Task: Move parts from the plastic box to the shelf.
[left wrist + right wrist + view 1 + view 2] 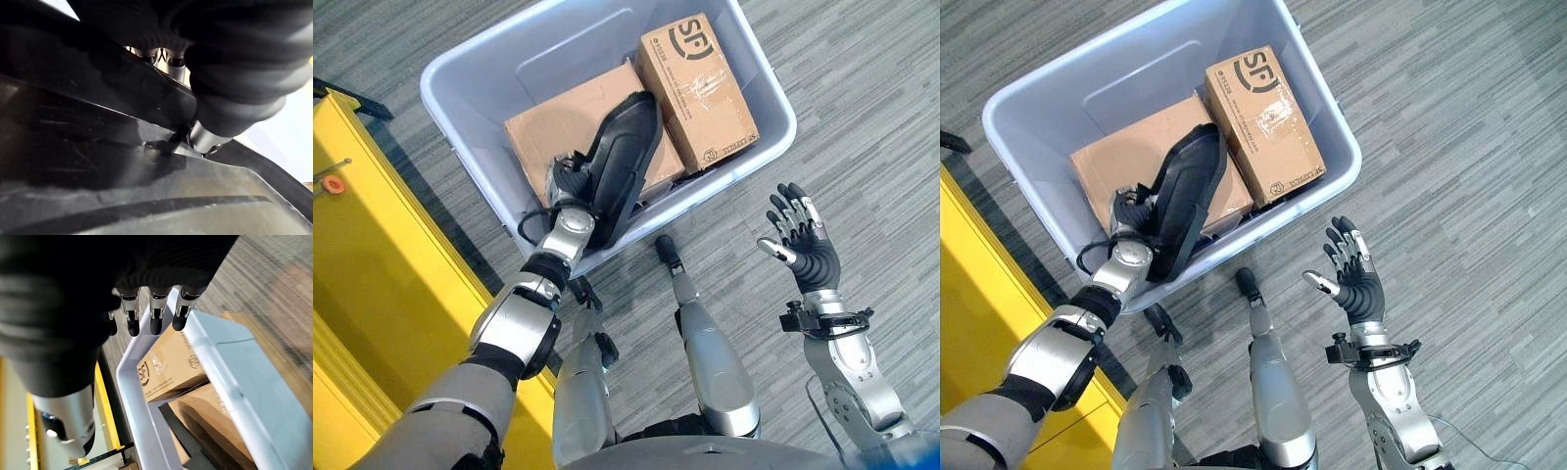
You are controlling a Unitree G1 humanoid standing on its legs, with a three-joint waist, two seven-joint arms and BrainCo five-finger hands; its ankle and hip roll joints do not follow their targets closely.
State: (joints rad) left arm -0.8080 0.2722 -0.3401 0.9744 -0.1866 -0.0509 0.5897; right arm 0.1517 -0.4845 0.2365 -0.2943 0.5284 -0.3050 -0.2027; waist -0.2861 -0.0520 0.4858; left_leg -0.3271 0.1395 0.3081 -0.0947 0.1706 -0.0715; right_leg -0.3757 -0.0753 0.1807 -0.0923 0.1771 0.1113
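The left hand (566,184) was clamped on the black part (623,157) at the plastic box's (470,69) near wall, mid-pickup, the right hand (800,238) hung open beside it; next, lifting toward the yellow shelf (372,264).

We see a grey striped carpet floor (862,108) under everything, and a yellow shelf (372,294) along the left side, evenly lit.

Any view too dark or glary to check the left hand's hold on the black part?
Left wrist view: very dark, the black part close up with a faint sheen, left hand pinching its edge. Eye views: evenly lit, no harsh glare on the plastic box. Right wrist view: the open right hand in shade.
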